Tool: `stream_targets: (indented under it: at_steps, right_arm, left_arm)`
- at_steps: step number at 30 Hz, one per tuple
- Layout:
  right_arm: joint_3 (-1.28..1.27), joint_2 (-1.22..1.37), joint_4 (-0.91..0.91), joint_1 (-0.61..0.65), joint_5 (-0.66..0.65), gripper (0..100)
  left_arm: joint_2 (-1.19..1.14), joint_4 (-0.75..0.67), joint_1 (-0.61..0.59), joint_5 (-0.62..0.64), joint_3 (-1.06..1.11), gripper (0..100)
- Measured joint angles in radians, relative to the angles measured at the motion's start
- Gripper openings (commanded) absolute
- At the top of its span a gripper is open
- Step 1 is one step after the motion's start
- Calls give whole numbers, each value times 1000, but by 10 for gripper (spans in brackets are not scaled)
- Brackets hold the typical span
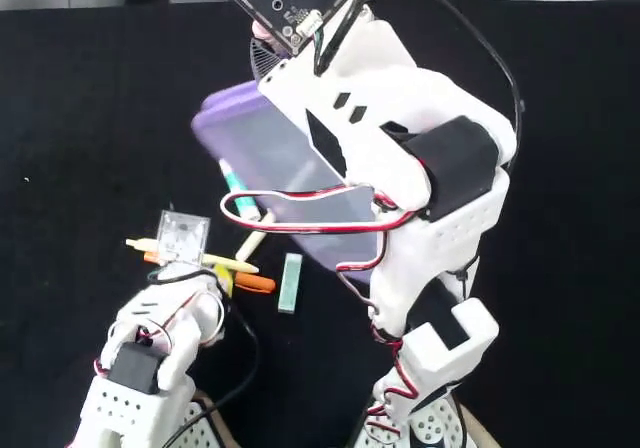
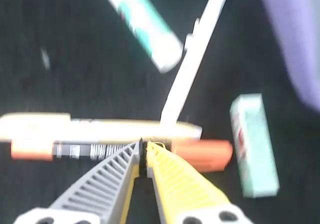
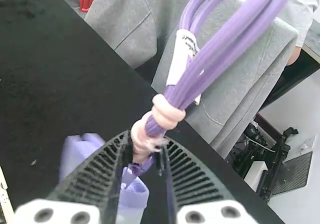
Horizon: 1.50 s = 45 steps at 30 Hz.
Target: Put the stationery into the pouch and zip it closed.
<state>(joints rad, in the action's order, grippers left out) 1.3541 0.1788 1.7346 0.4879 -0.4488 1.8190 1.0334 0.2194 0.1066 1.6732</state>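
My right gripper (image 3: pixel 145 144) is shut on the pink-beaded purple loop (image 3: pixel 210 39) of the pouch. It holds the lilac pouch (image 1: pixel 270 158) tilted up off the black table, and its lower end hangs over the stationery. Beneath it lie a teal-and-white pen (image 2: pixel 145 24), a thin white pen (image 2: pixel 192 59), a cream pen (image 2: pixel 100 129), an orange pen (image 2: pixel 200 151) and a green eraser (image 2: pixel 252 144). My left gripper (image 2: pixel 144 146) is shut, its tips right at the orange pen's middle, with nothing between them. From above, the left gripper (image 1: pixel 225 278) sits over the crossed pens.
The black table (image 1: pixel 90 118) stretches bare to the left and far side. The right arm's white body (image 1: pixel 430 198) and its red and white cables (image 1: pixel 300 223) loom over the middle, high above the pens. A chair and equipment stand beyond the table's far edge.
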Motion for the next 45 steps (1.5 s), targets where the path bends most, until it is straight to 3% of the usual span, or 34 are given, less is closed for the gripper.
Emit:
stream_targets:
  at_steps: [8,12,16,19,22,31,36,45]
  right_arm:
    - [-18,2,-17,0,83,11]
    - [-32,26,-17,0,89,11]
    - [-34,55,-18,6,92,11]
    - [-34,57,-18,29,92,11]
    - [-34,57,-18,58,92,11]
    - [-34,57,-5,72,92,11]
    - [-40,57,-2,72,92,11]
    - [-43,57,0,72,92,11]
  left_arm:
    - [0,-454,25,0,-83,33]
    - [0,-554,86,0,-167,34]
    - [3,-571,198,0,-221,39]
    - [0,-571,226,0,-226,127]
    - [0,-571,209,0,-226,222]
    - [2,-505,34,-9,-275,228]
    - [2,-431,21,-153,-358,228]
    - [2,-428,21,-353,-364,228]
